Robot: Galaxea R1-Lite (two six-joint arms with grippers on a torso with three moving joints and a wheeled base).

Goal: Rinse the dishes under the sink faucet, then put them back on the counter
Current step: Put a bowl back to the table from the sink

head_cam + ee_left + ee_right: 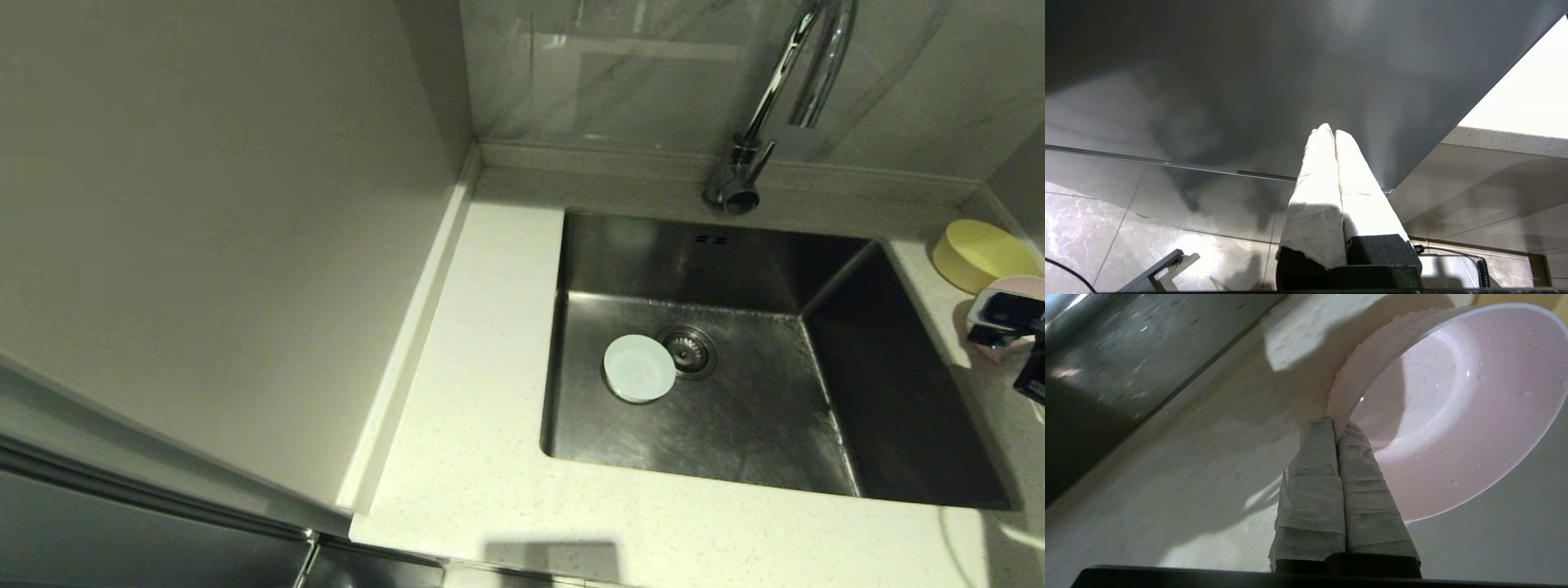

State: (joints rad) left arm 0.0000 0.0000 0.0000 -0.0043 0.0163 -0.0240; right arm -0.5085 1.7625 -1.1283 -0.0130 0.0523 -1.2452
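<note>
Pink bowl [1453,416] tilts on edge, rim pinched by right claw [1336,428].

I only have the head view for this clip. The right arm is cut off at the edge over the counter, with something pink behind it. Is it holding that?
Observer: Yes. The right wrist view shows the right pincer shut on the rim of the pink bowl.
Operator: Has that bowl been rinsed?
Observer: I can't confirm rinsing, but water droplets dot its inside and rim.
Operator: Is it down on the counter?
Observer: The bowl is tilted over the counter; contact isn't visible.
Operator: And the left arm? I see none of it.
Observer: The left pincer is shut and empty, below the counter level, facing a grey cabinet panel.
</note>
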